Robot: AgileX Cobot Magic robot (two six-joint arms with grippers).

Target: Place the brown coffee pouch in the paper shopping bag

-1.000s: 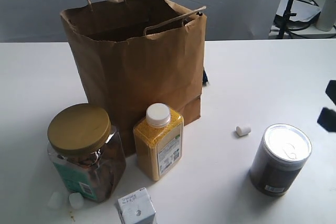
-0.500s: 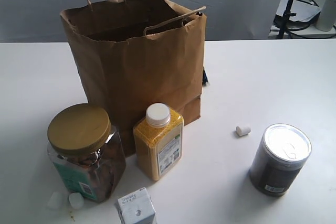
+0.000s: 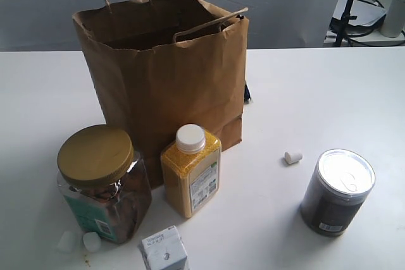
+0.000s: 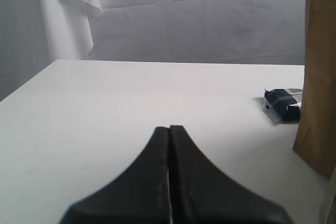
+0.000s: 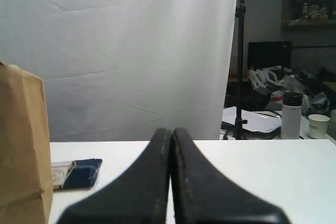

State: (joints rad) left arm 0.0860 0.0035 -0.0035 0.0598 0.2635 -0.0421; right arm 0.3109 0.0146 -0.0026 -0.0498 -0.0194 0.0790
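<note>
The paper shopping bag (image 3: 171, 86) is seen in creased kraft brown on the white table (image 3: 316, 93); the jar (image 3: 104, 194) at near left is lidded in dull gold and labelled in teal; the bottle (image 3: 191, 175) is filled with yellow and capped in white; the can (image 3: 335, 194) at near right is dark, silver-lidded; a packet (image 4: 282, 104) is coloured dark blue; the left gripper (image 4: 169, 128) and right gripper (image 5: 171, 129) are shown black.

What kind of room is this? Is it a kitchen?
Probably a lab or filming studio, not a kitchen. A white cloth backdrop hangs behind the white table, a black stand pole rises beside it, and a white flask stands among clutter beyond.
</note>
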